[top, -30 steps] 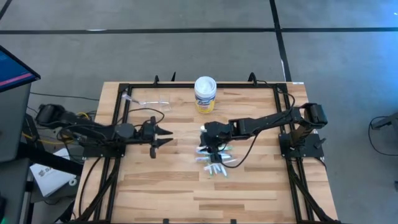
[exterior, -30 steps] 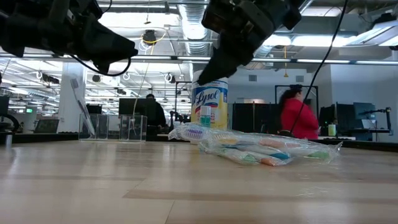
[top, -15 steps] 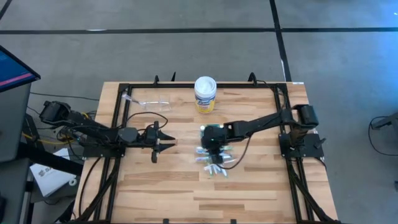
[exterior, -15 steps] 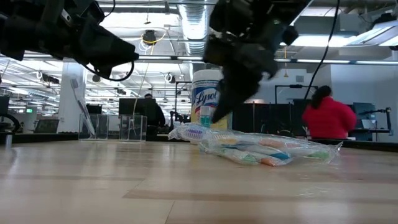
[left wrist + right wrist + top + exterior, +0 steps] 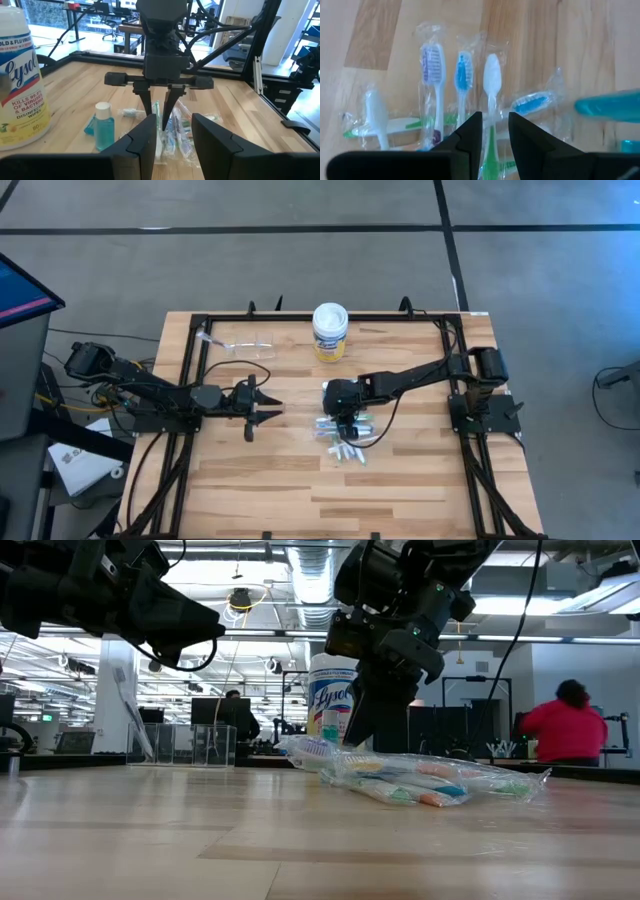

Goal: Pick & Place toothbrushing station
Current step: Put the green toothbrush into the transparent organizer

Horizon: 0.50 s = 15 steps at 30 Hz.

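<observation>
At the far left of the wooden table, a clear plastic box stands near the back edge, apart from everything else. Next comes the left gripper, held above bare wood partway between the left frame rail and the middle, its fingers parted with nothing between them; it faces the other arm across the table. Further right, at the back middle, stands a white-lidded tub with a yellow label. In front of it, at the table's middle, the right gripper points down into a loose heap of wrapped toothbrushes, white, blue and green in clear sleeves. Its fingers stand slightly apart on either side of a green-handled toothbrush with a white head; whether they press it I cannot tell. Just beside the heap stands a small teal bottle with a white cap. Beyond the table, a person in red shows at far right
</observation>
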Each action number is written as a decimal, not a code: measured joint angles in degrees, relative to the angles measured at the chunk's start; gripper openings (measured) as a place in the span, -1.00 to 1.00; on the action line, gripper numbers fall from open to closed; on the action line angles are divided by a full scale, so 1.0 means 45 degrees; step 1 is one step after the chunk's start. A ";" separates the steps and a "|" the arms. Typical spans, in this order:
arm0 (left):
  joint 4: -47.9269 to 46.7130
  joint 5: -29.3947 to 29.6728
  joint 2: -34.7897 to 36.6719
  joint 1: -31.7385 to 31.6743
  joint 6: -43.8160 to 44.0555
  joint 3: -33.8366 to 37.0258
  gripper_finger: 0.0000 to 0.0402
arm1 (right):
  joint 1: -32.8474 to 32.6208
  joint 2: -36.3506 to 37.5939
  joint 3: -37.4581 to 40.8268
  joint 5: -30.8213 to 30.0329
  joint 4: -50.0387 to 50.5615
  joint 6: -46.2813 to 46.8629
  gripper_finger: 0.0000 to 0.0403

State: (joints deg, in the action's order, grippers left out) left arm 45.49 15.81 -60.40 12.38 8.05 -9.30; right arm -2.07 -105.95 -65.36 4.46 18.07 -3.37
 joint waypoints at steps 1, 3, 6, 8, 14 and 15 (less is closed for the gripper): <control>-0.0002 -0.0001 0.0000 0.0000 0.0000 0.0000 -0.42 | 0.0000 0.0051 0.0000 -0.0001 0.0002 -0.0051 -0.57; -0.0003 0.0000 0.0000 0.0000 -0.0004 0.0000 -0.42 | 0.0016 0.0082 -0.0010 -0.0004 -0.0107 -0.0060 -0.57; -0.0003 -0.0005 0.0000 -0.0003 0.0001 0.0000 -0.42 | 0.0121 0.0053 -0.0005 0.0000 0.0086 -0.0243 -0.57; 0.0002 -0.0005 0.0000 -0.0001 0.0007 0.0000 -0.42 | 0.0187 -0.0053 -0.0010 0.0001 0.0133 -0.0253 -0.57; -0.0003 -0.0008 0.0000 -0.0001 0.0088 0.0000 -0.42 | 0.0253 -0.0063 0.0000 0.0006 0.0639 -0.0248 -0.57; -0.0003 -0.0010 0.0000 0.0000 0.0088 0.0000 -0.42 | 0.0248 -0.0063 0.0000 0.0024 0.0635 -0.0251 -0.57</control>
State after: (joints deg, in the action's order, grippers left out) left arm 45.47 15.77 -60.40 12.38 8.45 -9.30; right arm -0.95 -106.24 -65.36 4.57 20.93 -4.50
